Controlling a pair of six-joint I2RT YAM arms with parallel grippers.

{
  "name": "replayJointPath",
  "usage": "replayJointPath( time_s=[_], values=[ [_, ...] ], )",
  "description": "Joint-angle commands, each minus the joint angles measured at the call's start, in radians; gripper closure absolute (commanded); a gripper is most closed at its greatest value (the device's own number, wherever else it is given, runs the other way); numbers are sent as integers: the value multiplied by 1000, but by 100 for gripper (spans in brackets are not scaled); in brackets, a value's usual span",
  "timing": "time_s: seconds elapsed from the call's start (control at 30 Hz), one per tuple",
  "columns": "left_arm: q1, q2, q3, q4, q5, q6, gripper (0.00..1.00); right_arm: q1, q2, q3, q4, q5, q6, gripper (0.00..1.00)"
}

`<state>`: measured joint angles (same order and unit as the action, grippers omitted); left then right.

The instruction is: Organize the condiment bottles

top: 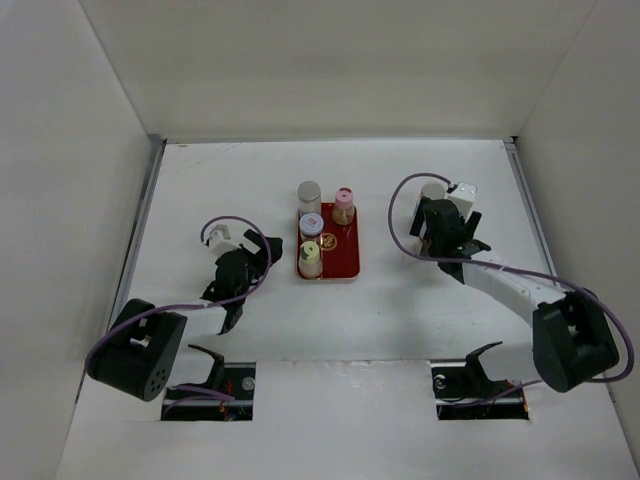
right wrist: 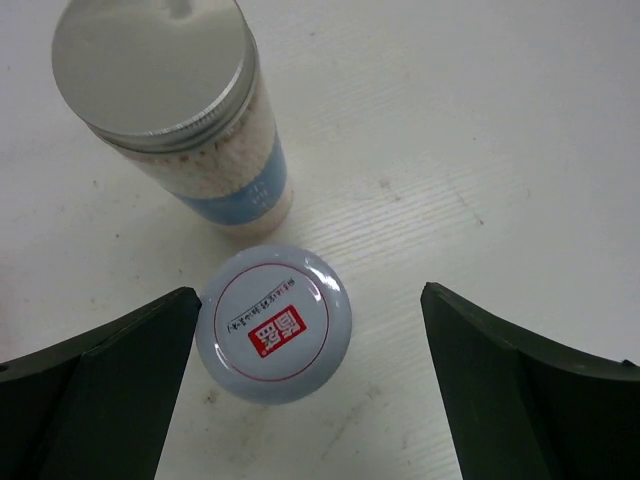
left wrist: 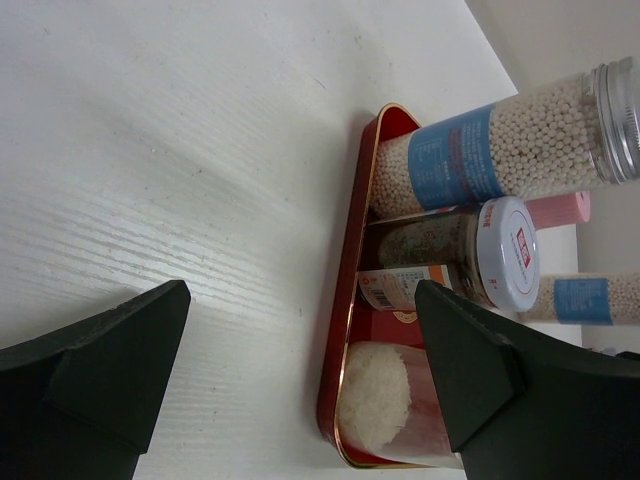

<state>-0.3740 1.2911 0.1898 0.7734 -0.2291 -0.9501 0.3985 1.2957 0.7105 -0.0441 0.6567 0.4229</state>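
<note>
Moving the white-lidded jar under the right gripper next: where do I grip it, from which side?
Take the white-lidded jar from the side, at a downward slant, fingers on its round body below the lid. It stands upright inside the open right gripper, and the silver-capped bottle crowds only one side, seemingly off the closing line.

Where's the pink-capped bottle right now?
Top view: the pink-capped bottle stands at the far right corner of the red tray, just right of the grey-capped bottle.
</note>
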Motion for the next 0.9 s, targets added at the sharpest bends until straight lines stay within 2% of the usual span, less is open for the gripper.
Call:
replayJointPath(
  time_s=[0.0, 0.13, 0.33, 0.47, 0.53, 0.73, 0.87],
  values=[
    [-1, -6, 8, 35, -7, -3, 0, -26, 69, 61, 65, -75, -19, 1],
    [2, -7, 10, 37, 7, -4, 0, -37, 143, 86, 78, -118, -1, 12],
    [-3, 10, 13, 41, 14, -6, 0, -28, 140, 50, 89, -135, 43, 15],
    [-4, 10, 13, 41, 2, -6, 0, 4, 103, 49, 78, -123, 48, 40],
    [-1, 10, 13, 43, 13, -6, 0, 42, 76, 64, 67, -108, 50, 48],
    [-1, 13, 13, 41, 5, -6, 0, 205, 68, 217, 47, -88, 53, 50],
    [-4, -1, 13, 33, -3, -4, 0, 292, 174, 348, 87, -98, 51, 48]
  ],
)
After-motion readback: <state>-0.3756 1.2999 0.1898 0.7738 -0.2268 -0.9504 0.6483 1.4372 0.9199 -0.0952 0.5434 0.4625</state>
